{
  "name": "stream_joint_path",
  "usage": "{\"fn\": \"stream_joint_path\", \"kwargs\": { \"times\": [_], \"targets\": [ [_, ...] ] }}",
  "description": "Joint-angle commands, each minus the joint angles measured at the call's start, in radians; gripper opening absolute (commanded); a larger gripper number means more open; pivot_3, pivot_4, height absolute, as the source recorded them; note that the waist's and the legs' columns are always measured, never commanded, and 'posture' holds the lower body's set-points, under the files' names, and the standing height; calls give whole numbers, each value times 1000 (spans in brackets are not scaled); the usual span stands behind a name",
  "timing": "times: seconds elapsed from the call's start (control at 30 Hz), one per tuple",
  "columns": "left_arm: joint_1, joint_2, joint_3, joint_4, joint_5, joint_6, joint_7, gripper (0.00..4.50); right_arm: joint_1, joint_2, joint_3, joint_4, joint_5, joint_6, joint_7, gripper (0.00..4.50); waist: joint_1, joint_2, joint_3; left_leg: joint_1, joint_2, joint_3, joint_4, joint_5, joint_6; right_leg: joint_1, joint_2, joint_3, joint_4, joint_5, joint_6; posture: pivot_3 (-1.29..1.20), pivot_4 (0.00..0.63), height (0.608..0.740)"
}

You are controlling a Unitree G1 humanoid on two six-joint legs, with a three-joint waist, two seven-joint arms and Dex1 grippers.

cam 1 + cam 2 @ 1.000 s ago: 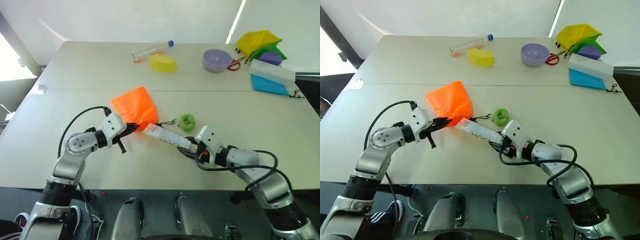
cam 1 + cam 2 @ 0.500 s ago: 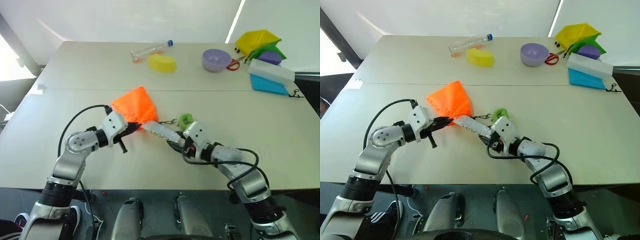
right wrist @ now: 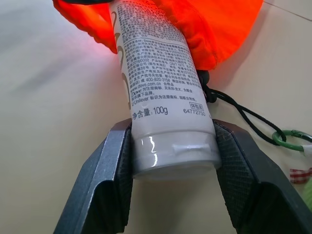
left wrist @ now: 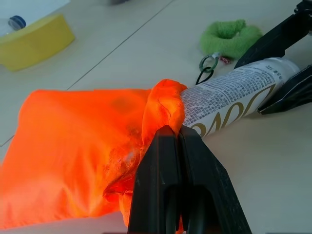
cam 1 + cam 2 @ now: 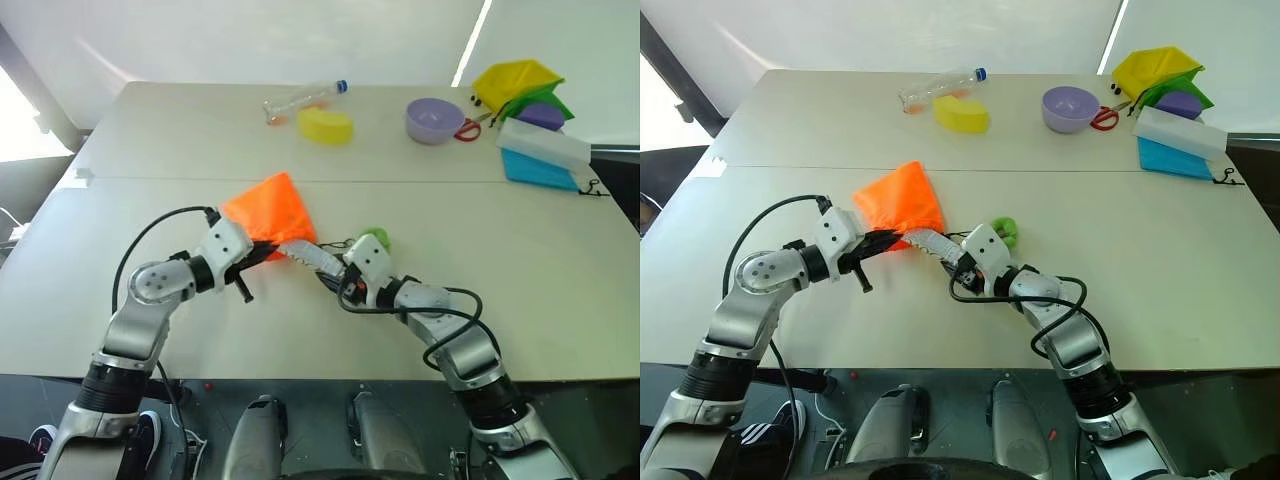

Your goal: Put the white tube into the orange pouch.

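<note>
One white tube (image 3: pixel 161 92) is held by the right gripper (image 3: pixel 170 168), its far end inside one orange pouch (image 5: pixel 268 208), whose near edge is pinched by the left gripper (image 4: pixel 176 141).

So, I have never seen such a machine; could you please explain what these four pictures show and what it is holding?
It is a humanoid robot with two arms. Two pictures come from cameras in its head, looking down at a table; the other two come from cameras on its wrists.

The left end effector is shut on the mouth of the orange pouch. The right end effector grips the white tube by its cap end, and the tube's other end is already in the pouch's mouth.

Farther back lie a clear bottle, a yellow block and a purple bowl.
</note>
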State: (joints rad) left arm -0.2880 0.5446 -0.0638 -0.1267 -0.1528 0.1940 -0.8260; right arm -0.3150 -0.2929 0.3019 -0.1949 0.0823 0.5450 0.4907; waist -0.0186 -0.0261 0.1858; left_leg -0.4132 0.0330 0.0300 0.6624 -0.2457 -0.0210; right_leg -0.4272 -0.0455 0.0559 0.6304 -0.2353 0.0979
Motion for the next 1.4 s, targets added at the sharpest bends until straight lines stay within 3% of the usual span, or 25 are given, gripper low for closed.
{"fn": "stream_joint_path", "kwargs": {
  "times": [0.03, 0.43, 0.83, 1.4],
  "targets": [
    [7, -1, -5, -55, -17, -6, -3, 0, -30, 2, 13, 8, -56, -48, -32, 2107, 0, 0, 0, 0, 0, 0, 0, 0, 0, 0, 0, 0, 0, 0, 0, 0, 150, 740],
    [12, -3, -5, -37, -20, -25, -5, 0, -56, 42, 89, 20, -96, -63, 7, 2107, -1, 0, 0, 0, 0, 0, 0, 0, 0, 0, 0, 0, 0, 0, 0, 0, 150, 740],
    [15, -7, -12, -26, -17, -31, -7, 0, -158, 154, 45, 188, -138, -11, -102, 2107, -2, 0, 0, 0, 0, 0, 0, 0, 0, 0, 0, 0, 0, 0, 0, 0, 150, 740],
    [15, -21, -22, -18, -19, -40, -5, 0, -242, 292, 63, 274, -123, 41, -108, 2107, -23, 0, 0, 1, 1, -1, 0, 0, 0, 0, 0, -1, 1, 0, 0, 0, 150, 740]
  ]
}}
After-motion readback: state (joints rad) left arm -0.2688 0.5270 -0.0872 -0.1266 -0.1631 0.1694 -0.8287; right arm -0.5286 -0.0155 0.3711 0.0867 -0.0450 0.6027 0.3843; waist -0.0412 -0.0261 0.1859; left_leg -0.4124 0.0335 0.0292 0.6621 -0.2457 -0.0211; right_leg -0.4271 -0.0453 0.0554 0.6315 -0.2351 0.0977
